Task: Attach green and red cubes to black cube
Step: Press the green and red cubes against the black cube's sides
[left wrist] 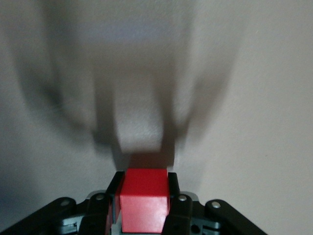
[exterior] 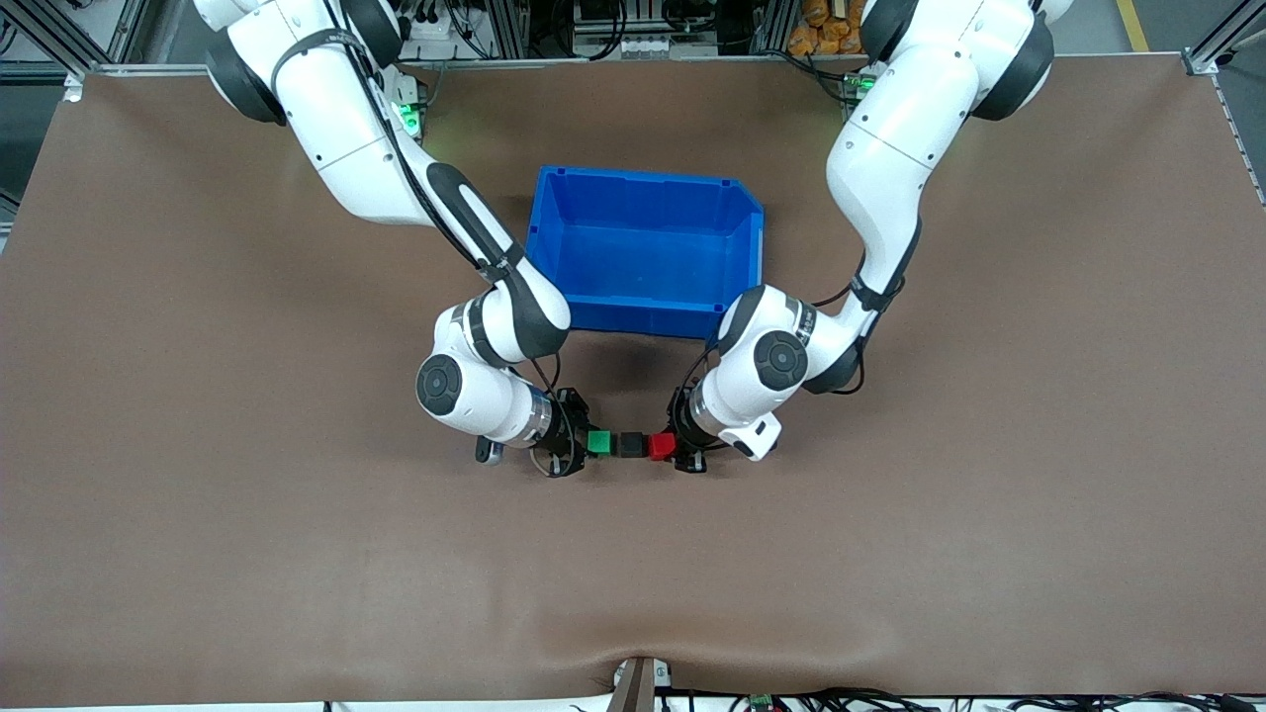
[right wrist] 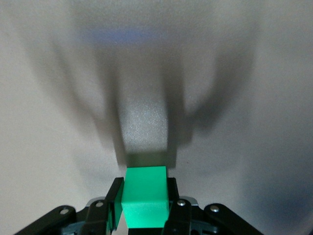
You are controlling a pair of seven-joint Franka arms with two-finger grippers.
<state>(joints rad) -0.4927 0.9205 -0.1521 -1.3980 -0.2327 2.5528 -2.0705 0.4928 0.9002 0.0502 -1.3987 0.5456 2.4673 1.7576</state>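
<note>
The green cube (exterior: 598,441), the black cube (exterior: 630,445) and the red cube (exterior: 662,446) stand in one row, the black cube in the middle and touching both others. My right gripper (exterior: 584,443) is shut on the green cube (right wrist: 145,198) at the right arm's end of the row. My left gripper (exterior: 678,448) is shut on the red cube (left wrist: 144,200) at the left arm's end. In both wrist views the held cube fills the gap between the jaws and hides the black cube. I cannot tell whether the row rests on the table.
A blue bin (exterior: 648,179), open on top, stands on the brown table mat (exterior: 890,514), farther from the front camera than the cubes. Both arms bend down close beside the bin's near corners. Cables lie at the table's near edge.
</note>
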